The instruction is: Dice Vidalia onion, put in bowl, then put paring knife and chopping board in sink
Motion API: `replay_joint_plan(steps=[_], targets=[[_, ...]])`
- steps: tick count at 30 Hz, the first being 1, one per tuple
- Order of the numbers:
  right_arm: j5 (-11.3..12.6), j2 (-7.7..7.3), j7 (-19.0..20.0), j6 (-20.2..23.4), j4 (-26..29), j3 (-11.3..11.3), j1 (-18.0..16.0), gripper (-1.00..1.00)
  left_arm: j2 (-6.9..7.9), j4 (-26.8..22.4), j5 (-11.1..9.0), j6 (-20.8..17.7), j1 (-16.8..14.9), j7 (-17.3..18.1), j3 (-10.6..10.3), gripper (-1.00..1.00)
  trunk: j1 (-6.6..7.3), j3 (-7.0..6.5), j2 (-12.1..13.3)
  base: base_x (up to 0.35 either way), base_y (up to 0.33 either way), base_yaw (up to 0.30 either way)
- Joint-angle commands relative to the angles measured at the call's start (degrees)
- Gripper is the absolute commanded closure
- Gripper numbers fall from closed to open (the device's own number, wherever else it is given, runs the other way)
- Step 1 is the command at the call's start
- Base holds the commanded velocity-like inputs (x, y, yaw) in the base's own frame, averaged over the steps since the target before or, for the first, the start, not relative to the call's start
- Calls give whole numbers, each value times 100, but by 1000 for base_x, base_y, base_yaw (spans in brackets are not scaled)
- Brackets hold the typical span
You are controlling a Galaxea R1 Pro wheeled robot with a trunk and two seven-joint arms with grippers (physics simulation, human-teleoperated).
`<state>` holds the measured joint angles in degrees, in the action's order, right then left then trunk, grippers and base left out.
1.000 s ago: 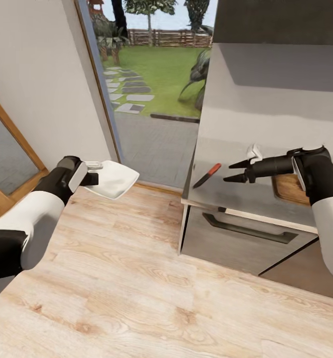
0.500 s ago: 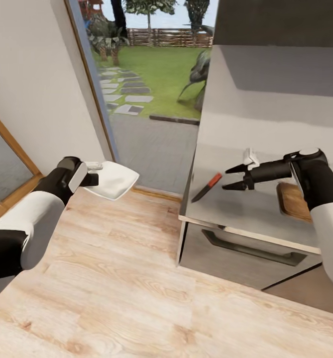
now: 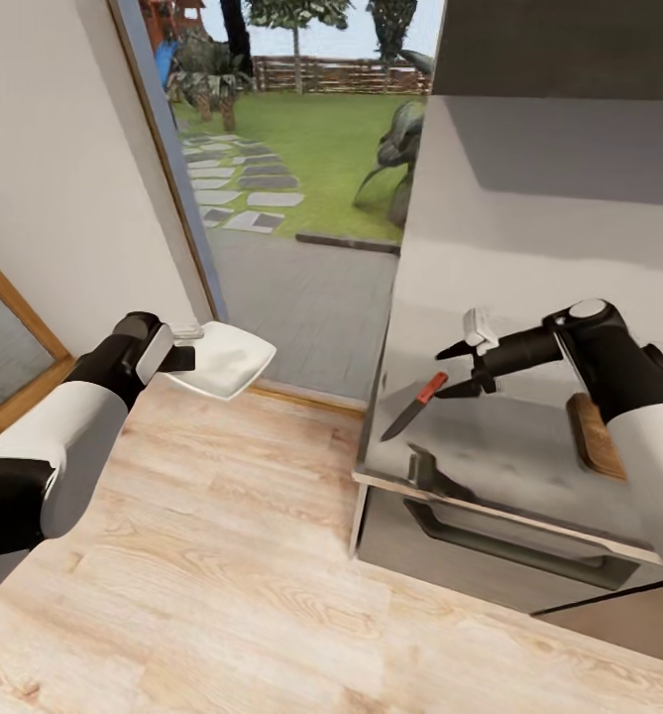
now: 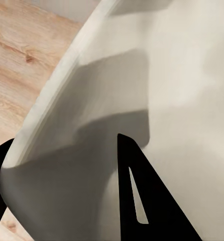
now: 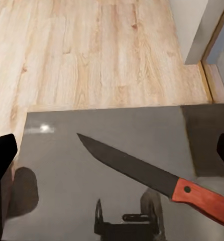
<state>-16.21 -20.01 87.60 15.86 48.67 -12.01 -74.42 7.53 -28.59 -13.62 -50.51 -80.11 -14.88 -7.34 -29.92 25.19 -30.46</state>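
Note:
My left gripper is shut on the rim of the white bowl, held out over the wooden floor; the left wrist view has the bowl close up between the dark fingers. The paring knife, red handle and dark blade, lies flat on the grey countertop near its left corner. My right gripper hovers open just above the knife's handle. In the right wrist view the knife lies between the spread fingertips. The chopping board lies behind my right forearm, partly hidden.
The countertop ends at a steel edge over a drawer with a dark handle. A glass door to the garden stands behind, a wood-framed panel at the left. Light wooden floor spreads below.
The view has shifted, so the counter sits lower. My right gripper has come closer to the knife's handle. The left gripper still holds the bowl.

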Motion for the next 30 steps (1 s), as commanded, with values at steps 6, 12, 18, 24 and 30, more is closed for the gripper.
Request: replay_joint_plan(steps=[6, 12, 18, 24, 30], targets=[[-13, -16, 80, -27, 3, -472, -3, -100, 4, 23, -62, -20, -5, -41, -48, 100, -4, 8, -8, 52, 17, 0], [-14, -16, 171, -38, 3, -792, -2, -100, 3, 189, -62, -7, -5, -37, -49, 100, -4, 8, -8, 6, 2, 0], [-16, -12, 170, -39, 3, -1332, -2, -100, 3, 286, -62, -3, -5, -23, -49, 100, -4, 8, -8, 0, 0, 0], [-17, -11, 174, -37, 3, -1430, -2, -100, -5, 325, -68, 7, -5, -10, -49, 100, -4, 8, -8, 0, 0, 0], [-22, -11, 178, -32, 3, -1441, -2, -100, -6, 329, -70, 14, -5, 1, -49, 100, -4, 8, -8, 6, 0, 0]])
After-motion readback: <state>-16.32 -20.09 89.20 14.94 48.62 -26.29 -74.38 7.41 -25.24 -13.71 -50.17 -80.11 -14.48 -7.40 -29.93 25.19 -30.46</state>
